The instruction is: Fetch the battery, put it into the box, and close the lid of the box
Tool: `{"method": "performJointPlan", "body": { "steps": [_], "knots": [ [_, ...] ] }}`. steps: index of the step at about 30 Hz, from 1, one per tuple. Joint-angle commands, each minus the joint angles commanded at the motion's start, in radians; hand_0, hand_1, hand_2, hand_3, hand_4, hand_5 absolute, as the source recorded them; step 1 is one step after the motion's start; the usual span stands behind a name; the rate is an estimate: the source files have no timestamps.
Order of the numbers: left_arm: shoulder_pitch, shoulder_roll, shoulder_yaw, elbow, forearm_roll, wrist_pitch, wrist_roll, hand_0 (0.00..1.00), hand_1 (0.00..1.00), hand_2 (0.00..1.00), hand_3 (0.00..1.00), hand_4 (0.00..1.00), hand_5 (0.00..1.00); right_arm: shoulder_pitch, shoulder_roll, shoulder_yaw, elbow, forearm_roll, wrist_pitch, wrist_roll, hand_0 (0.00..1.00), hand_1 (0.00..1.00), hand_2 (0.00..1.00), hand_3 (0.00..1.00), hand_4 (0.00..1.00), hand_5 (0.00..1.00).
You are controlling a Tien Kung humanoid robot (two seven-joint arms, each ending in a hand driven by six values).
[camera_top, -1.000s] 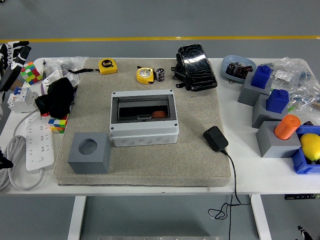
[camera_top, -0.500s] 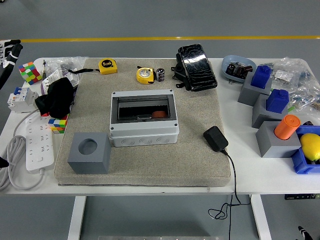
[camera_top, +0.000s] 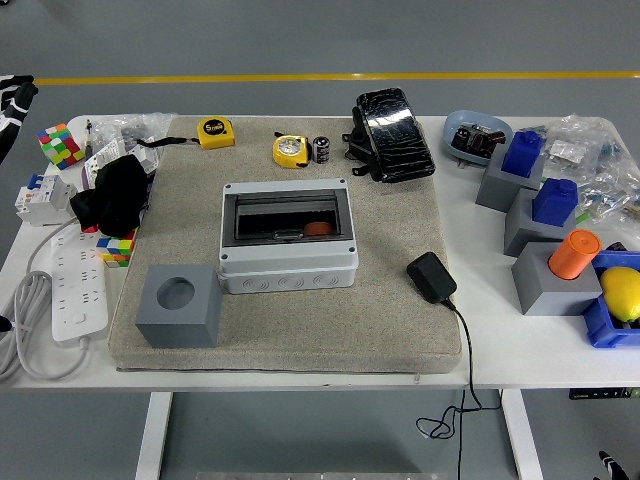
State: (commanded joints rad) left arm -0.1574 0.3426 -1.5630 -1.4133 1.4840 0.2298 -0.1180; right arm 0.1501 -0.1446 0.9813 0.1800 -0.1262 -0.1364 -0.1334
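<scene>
battery (camera_top: 321,149) at 12 o'clock of box (camera_top: 288,236), upright by yellow tape measure (camera_top: 290,150) | small, rigid, smooth: pinch its sides | left hand (camera_top: 12,92) at far-left edge, fingers unclear | right hand barely seen at bottom-right corner

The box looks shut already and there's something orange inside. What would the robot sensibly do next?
Probably fetch the battery from beside the yellow tape measure. The grey box sits on the mat with its dark see-through lid down flat, and an orange object, not the battery, shows through it. No robot hand is over the table.
</scene>
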Motion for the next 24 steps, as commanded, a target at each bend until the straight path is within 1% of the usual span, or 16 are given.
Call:
{"method": "performJointPlan", "body": {
  "steps": [10,19,20,22,23,24],
  "knots": [
    [0.02,0.013,-0.024,-0.015,-0.002,-0.002,0.0,0.648,0.73,0.706,0.718,0.998,0.979,0.003,0.006,-0.009,0.0,0.006,-0.01,0.005,0.635,0.646,0.644,0.565,0.966,0.544],
    [0.031,0.017,-0.04,-0.023,-0.003,-0.008,0.002,0.649,0.729,0.705,0.717,0.998,0.981,0.008,0.004,-0.003,0.0,0.0,-0.017,0.001,0.64,0.655,0.644,0.564,0.965,0.547],
    [0.029,0.017,-0.039,-0.023,-0.003,-0.008,0.001,0.649,0.729,0.705,0.717,0.998,0.981,0.011,0.004,-0.004,0.0,0.002,-0.016,0.001,0.64,0.655,0.644,0.564,0.965,0.547],
    [0.006,0.019,-0.029,-0.018,-0.007,-0.007,0.0,0.649,0.729,0.705,0.717,0.998,0.981,0.032,0.005,-0.016,0.0,0.014,-0.007,0.001,0.64,0.655,0.644,0.564,0.965,0.547],
    [-0.001,0.022,-0.023,-0.016,-0.008,-0.008,0.001,0.649,0.729,0.705,0.717,0.998,0.981,0.038,0.005,-0.038,0.0,0.026,0.0,0.001,0.64,0.655,0.644,0.564,0.965,0.547],
    [-0.002,0.032,-0.013,-0.017,-0.009,-0.01,0.001,0.649,0.729,0.705,0.717,0.998,0.981,0.039,0.002,-0.062,0.003,0.038,0.006,0.001,0.64,0.655,0.644,0.564,0.965,0.547]
  ]
}}
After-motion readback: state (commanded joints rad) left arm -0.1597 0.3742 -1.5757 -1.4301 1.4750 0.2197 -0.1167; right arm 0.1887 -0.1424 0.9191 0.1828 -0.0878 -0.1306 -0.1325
